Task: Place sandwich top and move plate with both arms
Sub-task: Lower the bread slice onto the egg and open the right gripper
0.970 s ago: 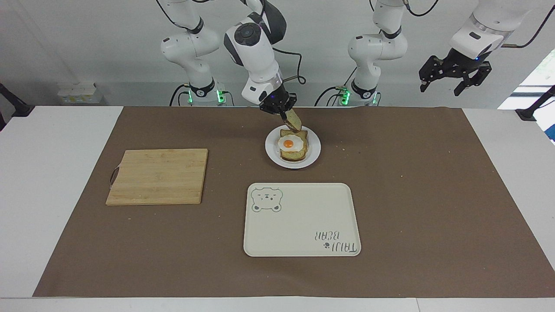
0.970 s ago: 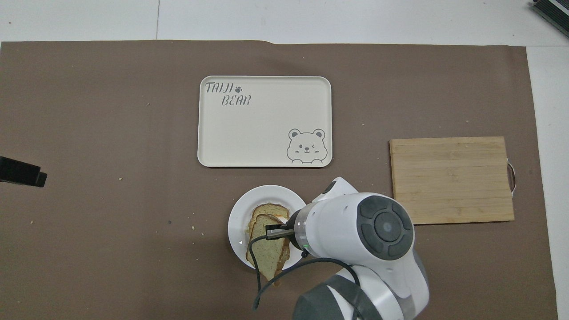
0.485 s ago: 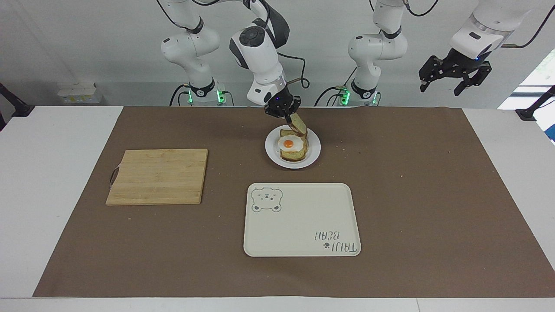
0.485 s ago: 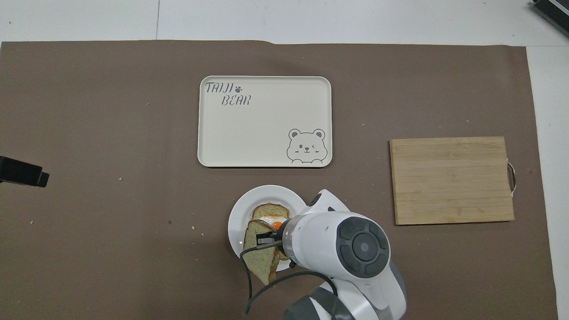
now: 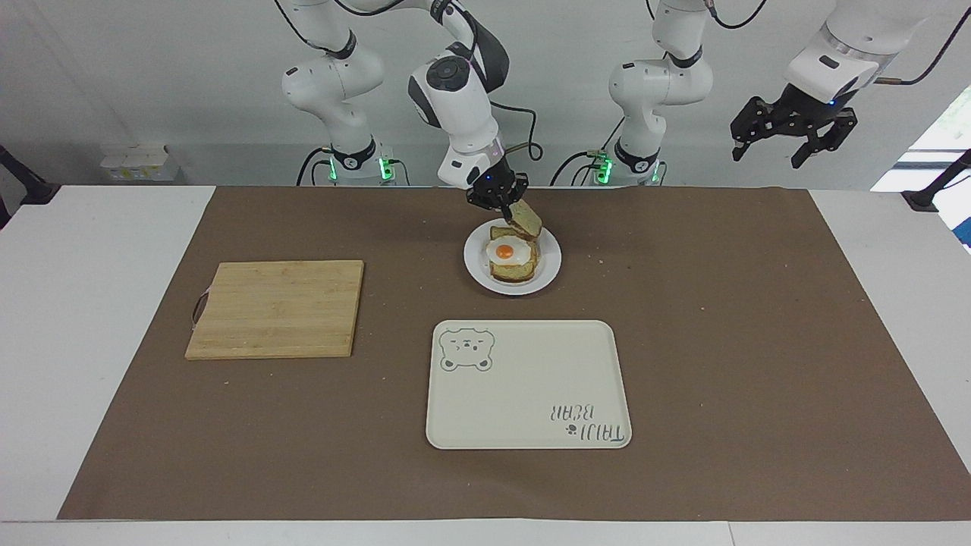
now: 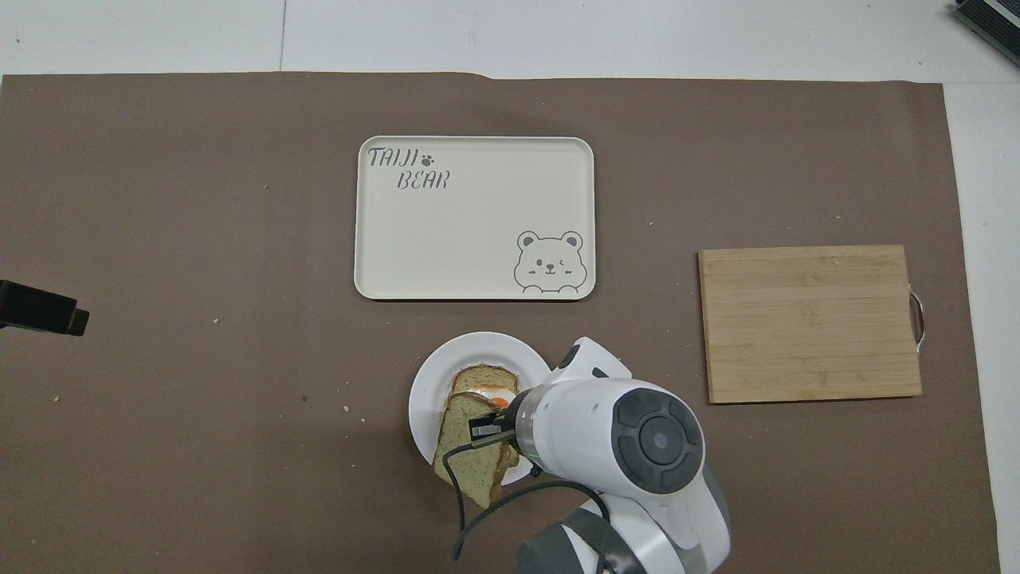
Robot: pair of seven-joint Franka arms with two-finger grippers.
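My right gripper (image 5: pixel 507 206) pinches the bread (image 5: pixel 524 218) by its edge (soft, crumbly, so gently) above the plate (image 5: pixel 548 268).

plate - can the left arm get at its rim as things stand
Probably yes. The left gripper hangs open in the air off the left arm's end of the table, and bare mat lies toward that end of the plate. The right gripper holds the sandwich top over it.

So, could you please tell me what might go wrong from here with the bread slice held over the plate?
The right gripper holds the pale tan speckled bread slice tilted, by one edge, over the small round white plate. Released like this, it could land askew on the fried egg or tip off toward the robots. The left gripper waits high and cannot steady the plate.
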